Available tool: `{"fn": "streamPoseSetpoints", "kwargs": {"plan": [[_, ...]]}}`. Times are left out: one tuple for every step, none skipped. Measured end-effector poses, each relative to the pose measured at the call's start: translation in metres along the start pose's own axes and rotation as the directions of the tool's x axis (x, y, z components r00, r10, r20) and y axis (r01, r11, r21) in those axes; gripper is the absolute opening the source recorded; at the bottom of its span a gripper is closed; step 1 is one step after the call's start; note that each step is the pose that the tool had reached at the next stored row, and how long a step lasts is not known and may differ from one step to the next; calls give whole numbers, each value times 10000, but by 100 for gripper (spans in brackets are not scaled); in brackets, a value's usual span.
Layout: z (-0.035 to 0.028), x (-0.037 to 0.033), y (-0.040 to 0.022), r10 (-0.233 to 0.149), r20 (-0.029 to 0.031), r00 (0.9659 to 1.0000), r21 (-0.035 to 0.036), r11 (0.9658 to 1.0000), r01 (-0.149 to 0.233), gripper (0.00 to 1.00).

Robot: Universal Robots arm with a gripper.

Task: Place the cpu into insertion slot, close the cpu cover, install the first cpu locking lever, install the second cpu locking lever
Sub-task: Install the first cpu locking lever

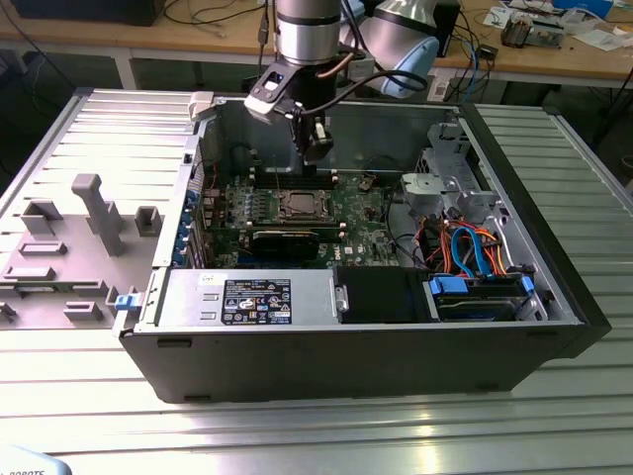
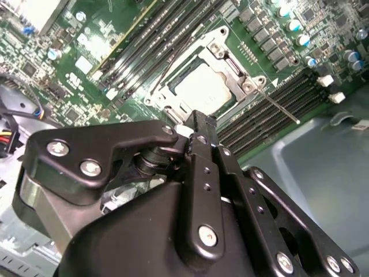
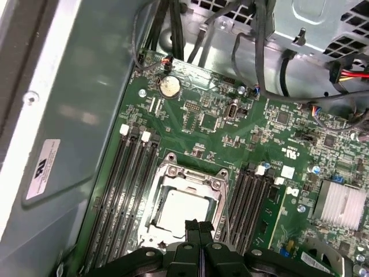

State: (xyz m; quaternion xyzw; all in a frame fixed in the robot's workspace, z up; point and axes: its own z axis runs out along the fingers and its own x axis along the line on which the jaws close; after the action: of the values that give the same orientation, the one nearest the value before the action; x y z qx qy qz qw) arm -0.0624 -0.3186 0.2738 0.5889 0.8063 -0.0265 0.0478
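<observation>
The cpu (image 3: 180,212) lies flat in the socket on the green motherboard, silver top up, also visible in the second wrist view (image 2: 203,92) and the exterior view (image 1: 297,206). The cpu cover (image 3: 190,176) lies down around it as a metal frame (image 2: 233,72), the chip showing through its window. A thin lever rod (image 2: 278,108) juts from a socket corner over the memory slots. My gripper (image 3: 199,226) hangs just above the socket's edge (image 2: 199,118), fingers shut together with nothing between them. In the exterior view the gripper (image 1: 316,153) sits above and behind the socket.
Black memory slots (image 3: 130,190) flank the socket on both sides. A long black card (image 1: 287,242) lies in front of it. A drive cage with blue and orange cables (image 1: 465,247) fills the exterior view's right. The case wall (image 3: 63,133) stands close by.
</observation>
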Motion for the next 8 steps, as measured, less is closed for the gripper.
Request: {"fn": "streamPoseSetpoints", "kwargs": {"plan": [[-27,-3,0,-9,0,10000,-1,10000,9,11],[-37,-4,0,-22,0,10000,-2,10000,22,11],[-37,-4,1,-93,-2,10000,-13,10000,93,11],[-38,-4,1,-221,-3,9998,-26,9998,221,11],[-38,-4,1,-396,-3,9992,-43,9992,396,11],[-36,-4,1,-931,-7,9957,-102,9956,930,11],[-34,-3,1,-1238,-8,9923,-136,9922,1237,11],[-33,-3,1,-1571,-7,9876,-172,9874,1571,11]]}}
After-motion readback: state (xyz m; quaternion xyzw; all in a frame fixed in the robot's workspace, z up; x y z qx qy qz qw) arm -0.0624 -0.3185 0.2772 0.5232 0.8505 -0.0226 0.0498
